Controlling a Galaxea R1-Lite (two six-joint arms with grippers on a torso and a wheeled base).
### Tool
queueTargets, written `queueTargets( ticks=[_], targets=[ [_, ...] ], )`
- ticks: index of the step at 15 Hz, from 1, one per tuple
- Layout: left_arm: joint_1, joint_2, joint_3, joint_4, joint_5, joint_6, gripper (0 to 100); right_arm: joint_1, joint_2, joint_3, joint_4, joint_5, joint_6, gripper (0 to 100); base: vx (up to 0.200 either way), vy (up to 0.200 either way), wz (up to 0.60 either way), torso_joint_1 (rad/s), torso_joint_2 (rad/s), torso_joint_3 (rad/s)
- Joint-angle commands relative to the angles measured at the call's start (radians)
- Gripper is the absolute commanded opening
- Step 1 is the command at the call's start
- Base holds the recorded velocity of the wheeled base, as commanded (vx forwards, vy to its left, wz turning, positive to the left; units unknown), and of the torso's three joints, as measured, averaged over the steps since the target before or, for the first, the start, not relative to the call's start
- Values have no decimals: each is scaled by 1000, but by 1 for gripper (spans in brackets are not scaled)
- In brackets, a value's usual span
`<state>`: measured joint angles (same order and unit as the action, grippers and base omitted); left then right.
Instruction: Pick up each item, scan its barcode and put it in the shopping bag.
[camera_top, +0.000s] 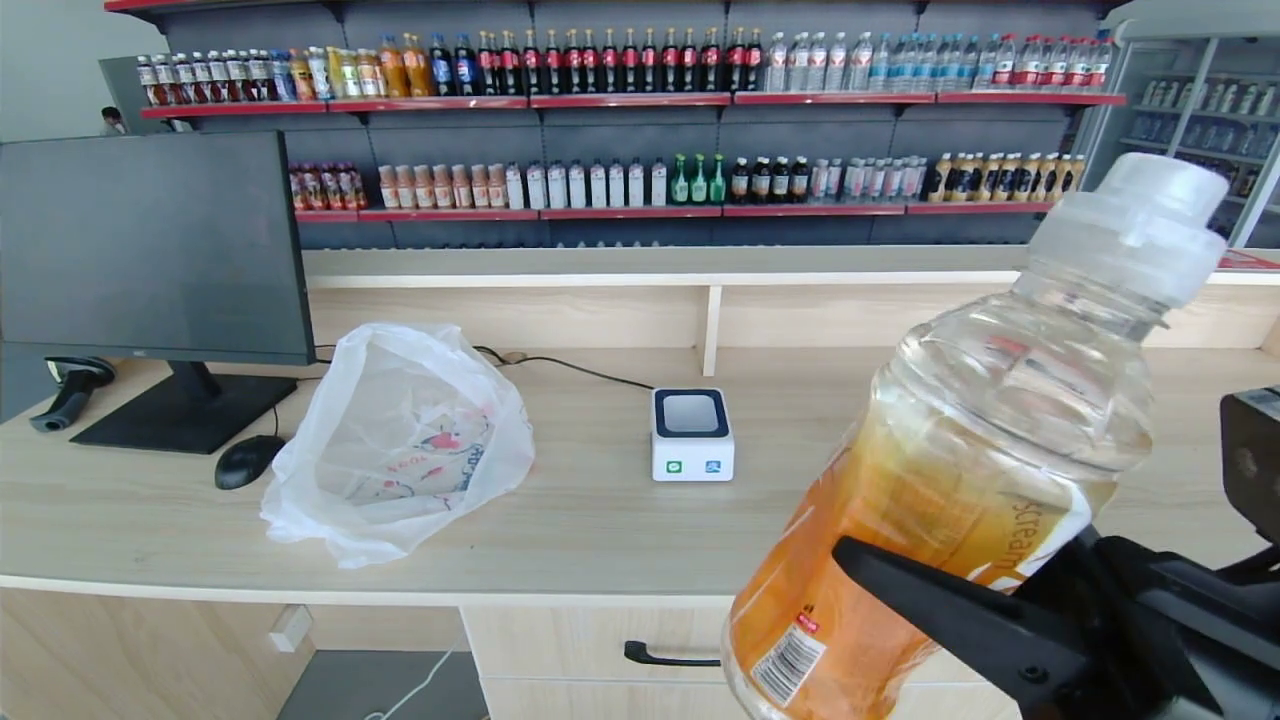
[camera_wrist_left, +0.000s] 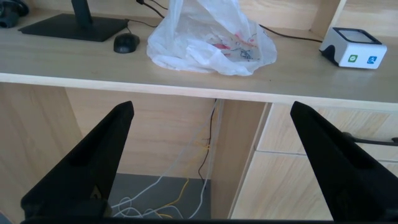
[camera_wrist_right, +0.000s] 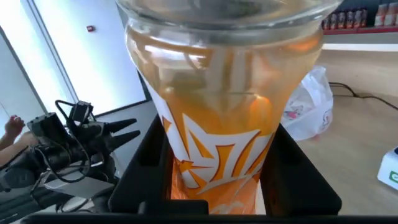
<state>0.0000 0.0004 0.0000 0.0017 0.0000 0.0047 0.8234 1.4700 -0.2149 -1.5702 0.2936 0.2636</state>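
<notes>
Clearly the right tool (camera_wrist_right: 221, 180) is clamped around the lower body of the bottle (camera_top: 990, 440), which is held up high and tilted, cap away from the robot, seemingly over the near right part of the worktop (camera_top: 600, 520). The left tool (camera_wrist_left: 211, 107) hangs spread wide and empty, below the worktop's front edge. On the worktop, the shopping bag (camera_top: 395, 445) lies crumpled left of the scanner (camera_top: 692, 435), near a mouse (camera_top: 248, 462).
</notes>
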Motion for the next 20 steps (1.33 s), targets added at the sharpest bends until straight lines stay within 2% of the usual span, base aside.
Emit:
queueTargets(
  ticks=[1,5,9,11,20],
  targets=[
    [2,0,0,0,0,0,100,-1,-22,-11,-1,1,78,0,0,0,0,0,0,0],
    [0,0,0,0,0,0,100,-1,-28,-35,-1,1,318,0,0,0,0,0,0,0],
    [0,0,0,0,0,0,100,0,-40,-64,-1,1,430,0,0,0,0,0,0,0],
    [0,0,0,0,0,0,100,0,-91,-64,-1,1,545,0,0,0,0,0,0,0],
    [2,0,0,0,0,0,100,0,-100,-78,-1,1,575,0,0,0,0,0,0,0]
  ],
)
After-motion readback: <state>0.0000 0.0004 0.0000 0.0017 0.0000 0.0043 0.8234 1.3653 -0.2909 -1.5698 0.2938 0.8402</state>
